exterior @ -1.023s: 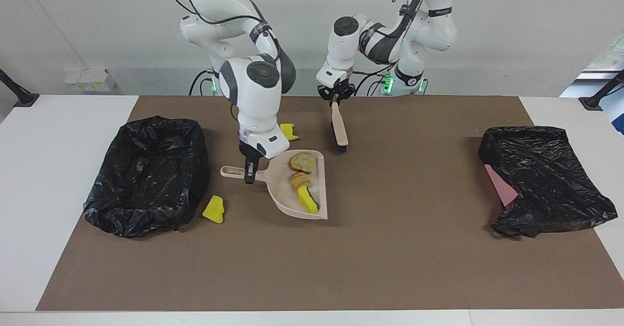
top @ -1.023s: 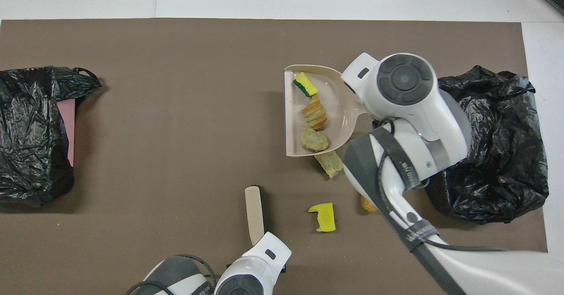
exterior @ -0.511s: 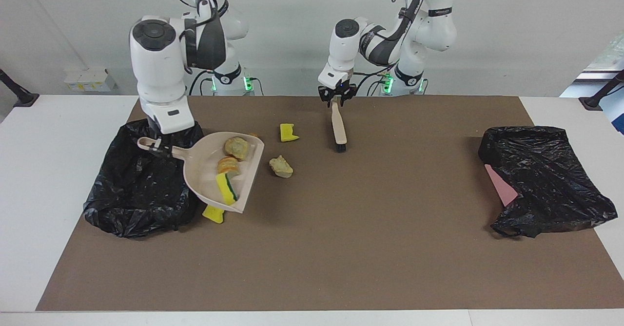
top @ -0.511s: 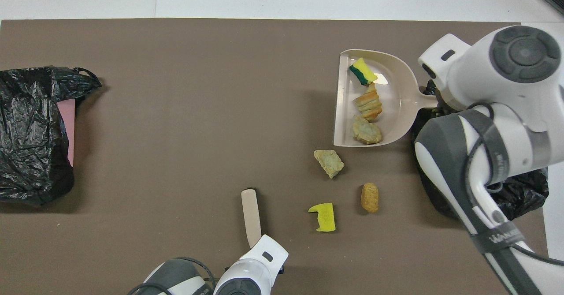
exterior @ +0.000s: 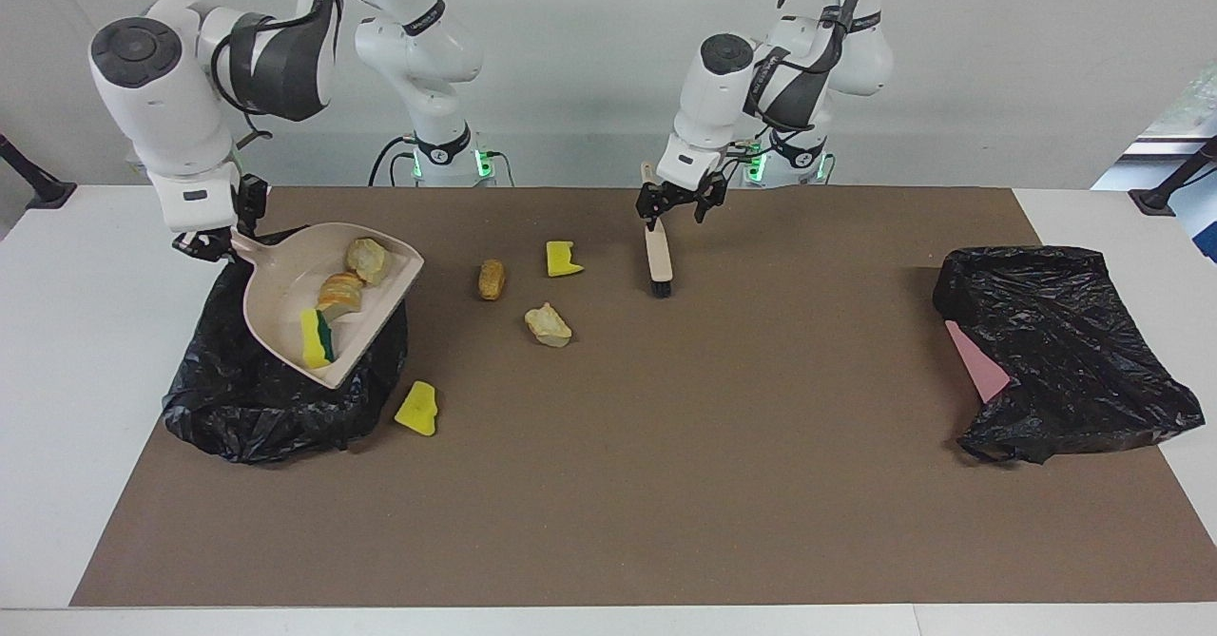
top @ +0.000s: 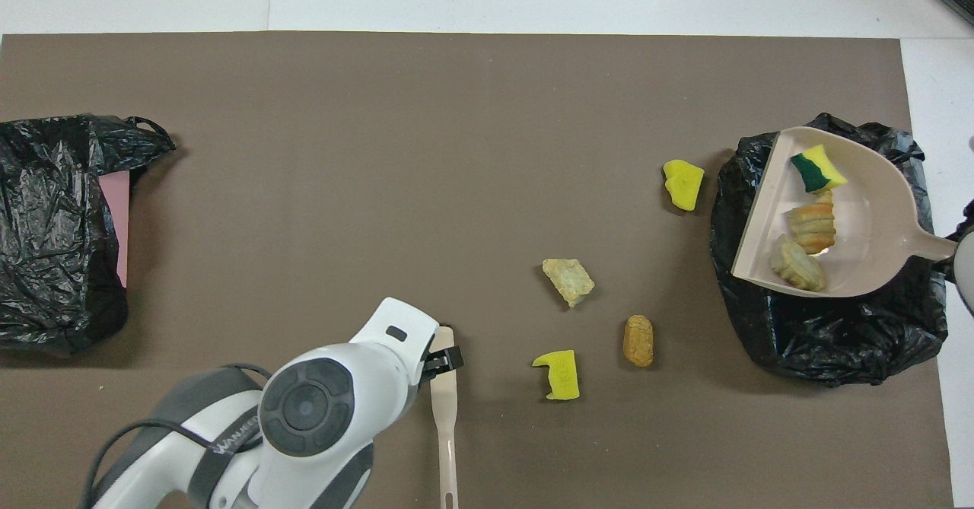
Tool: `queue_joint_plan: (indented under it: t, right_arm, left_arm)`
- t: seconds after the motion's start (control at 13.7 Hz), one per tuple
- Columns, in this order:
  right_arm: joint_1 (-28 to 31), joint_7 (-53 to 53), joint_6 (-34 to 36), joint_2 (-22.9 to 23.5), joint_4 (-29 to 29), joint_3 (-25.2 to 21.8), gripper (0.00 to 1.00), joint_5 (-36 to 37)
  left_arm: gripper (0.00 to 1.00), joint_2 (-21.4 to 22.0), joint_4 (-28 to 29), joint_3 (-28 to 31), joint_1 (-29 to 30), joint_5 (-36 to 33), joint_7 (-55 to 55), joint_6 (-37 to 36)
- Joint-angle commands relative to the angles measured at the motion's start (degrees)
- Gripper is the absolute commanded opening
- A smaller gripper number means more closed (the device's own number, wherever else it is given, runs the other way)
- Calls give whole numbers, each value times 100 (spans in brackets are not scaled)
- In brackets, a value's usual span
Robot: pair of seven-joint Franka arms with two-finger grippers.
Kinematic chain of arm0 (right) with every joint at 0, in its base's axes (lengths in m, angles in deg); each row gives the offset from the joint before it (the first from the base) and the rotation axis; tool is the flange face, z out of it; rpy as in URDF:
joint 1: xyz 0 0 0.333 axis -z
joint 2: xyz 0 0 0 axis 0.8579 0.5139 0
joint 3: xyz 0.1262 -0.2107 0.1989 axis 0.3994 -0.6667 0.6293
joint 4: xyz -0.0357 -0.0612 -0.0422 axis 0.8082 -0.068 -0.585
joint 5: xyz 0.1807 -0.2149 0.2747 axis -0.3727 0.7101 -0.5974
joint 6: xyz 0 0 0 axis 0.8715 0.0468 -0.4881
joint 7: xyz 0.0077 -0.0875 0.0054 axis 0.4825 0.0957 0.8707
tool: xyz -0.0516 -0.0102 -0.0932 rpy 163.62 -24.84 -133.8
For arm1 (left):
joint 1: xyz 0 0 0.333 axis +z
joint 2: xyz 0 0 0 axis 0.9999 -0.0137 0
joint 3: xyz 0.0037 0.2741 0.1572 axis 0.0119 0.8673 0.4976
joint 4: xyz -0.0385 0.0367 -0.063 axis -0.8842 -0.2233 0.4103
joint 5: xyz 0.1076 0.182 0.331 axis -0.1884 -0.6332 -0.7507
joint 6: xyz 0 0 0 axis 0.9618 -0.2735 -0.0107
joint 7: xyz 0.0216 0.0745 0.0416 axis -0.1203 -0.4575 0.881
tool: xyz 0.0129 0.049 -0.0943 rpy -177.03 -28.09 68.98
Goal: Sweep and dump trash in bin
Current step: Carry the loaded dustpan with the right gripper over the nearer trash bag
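My right gripper is clamped on the slim handle of the smooth beige plastic dustpan, holding it raised over the bin, a tub lined with crinkled glossy black film at the right arm's end of the table. In the pan's shallow scoop lie three pieces of trash: a yellow spongy block with a green face, a ribbed orange-brown lump and a pale rock-like lump.

My left gripper hangs with its fingers spread apart just over the brush, a flat pale wooden handle with short black bristles lying on the matte brown mat; the fingers are not closed on it.

Four more chunks lie loose on the mat between brush and bin: an oval orange-brown lump, a notched yellow spongy piece, a jagged beige lump, and a wedge of yellow sponge just beside the bin.

At the left arm's end a rumpled black plastic bag lies over a flat pink sheet.
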Motion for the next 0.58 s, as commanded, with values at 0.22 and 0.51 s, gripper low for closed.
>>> queue_joint_plan:
  t: [0.22, 0.51]
  right_arm:
    - [534, 44, 740, -193, 291, 56, 0, 294]
    - [350, -61, 1607, 543, -733, 108, 0, 1023]
  left_arm:
    - [100, -131, -967, -35, 1319, -93, -1598, -796]
    - [100, -157, -1249, -35, 2304, -93, -3110, -858]
